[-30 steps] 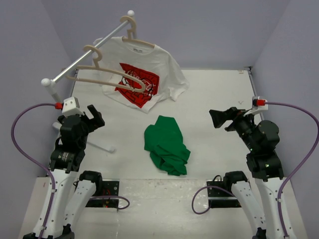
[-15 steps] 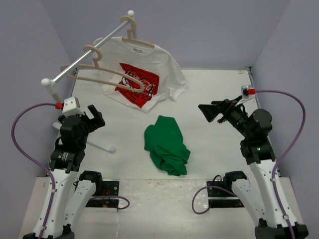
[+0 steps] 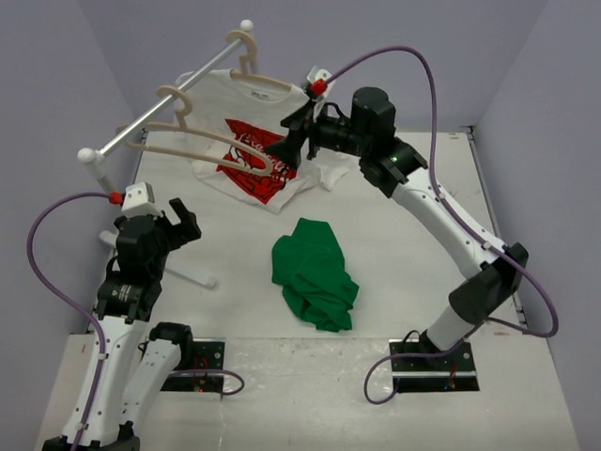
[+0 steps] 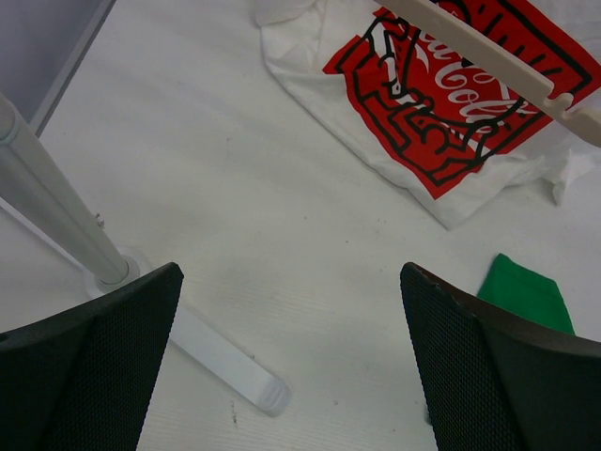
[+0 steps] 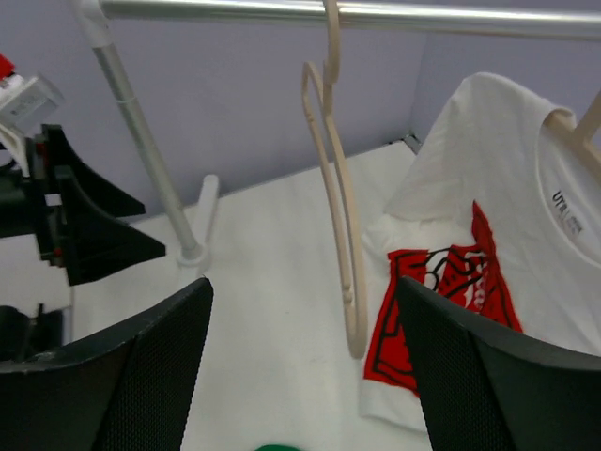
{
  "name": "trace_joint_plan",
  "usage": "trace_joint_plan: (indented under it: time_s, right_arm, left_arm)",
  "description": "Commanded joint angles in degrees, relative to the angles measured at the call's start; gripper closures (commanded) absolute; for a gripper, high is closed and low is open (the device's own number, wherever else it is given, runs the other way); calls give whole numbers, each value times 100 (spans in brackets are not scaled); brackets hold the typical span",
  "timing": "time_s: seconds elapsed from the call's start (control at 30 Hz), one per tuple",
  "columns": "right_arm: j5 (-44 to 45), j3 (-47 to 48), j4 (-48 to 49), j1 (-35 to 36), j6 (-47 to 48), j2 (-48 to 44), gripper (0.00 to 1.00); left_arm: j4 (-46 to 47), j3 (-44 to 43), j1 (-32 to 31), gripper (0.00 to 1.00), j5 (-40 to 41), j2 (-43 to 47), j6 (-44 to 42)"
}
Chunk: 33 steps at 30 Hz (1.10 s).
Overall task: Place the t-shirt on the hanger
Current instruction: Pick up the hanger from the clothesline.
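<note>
Crumpled green cloth t-shirt [image 3: 315, 274], smooth curved beige hanger [image 5: 349, 254] (left gripper [image 4: 289, 278] and right gripper [image 5: 302, 287] both agape)

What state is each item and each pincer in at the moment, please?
green t-shirt: crumpled on the table, not on a hanger.
hanger: empty, hooked on the rail.
white t-shirt: hanging from the rail, hem resting on the table.
left pincer: open, empty.
right pincer: open, empty, facing the hanger.
</note>
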<state>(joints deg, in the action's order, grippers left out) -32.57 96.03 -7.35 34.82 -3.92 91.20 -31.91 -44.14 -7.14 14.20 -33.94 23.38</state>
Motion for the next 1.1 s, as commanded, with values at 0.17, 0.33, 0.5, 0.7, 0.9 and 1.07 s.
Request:
trace_joint_plan:
  time_s: [0.17,0.33,0.5,0.7,0.9,1.07]
  right_arm:
    - [787,2673,-1732,514,1988,2135,27]
    - [808,3193,-1686,622,2035,2631,29]
    - [821,3771,-1647,676,2031,3241,38]
    - [698,3754,-1442,674,2076,3427,57]
    - [416,3756,-1321,668,1945,3484,80]
    - [358,3759,-1259,667,1828,3543,93]
  left_arm:
    - [335,72,19,0,-264,-51,-105]
    - [349,72,19,0,-340,-108,-128]
    - [362,73,19,0,-421,-202,-150]
    - [398,83,19,0,-502,-192,-177]
    - [423,90,19,0,-611,-200,-202]
    - [432,99,19,0,-636,-155,-211]
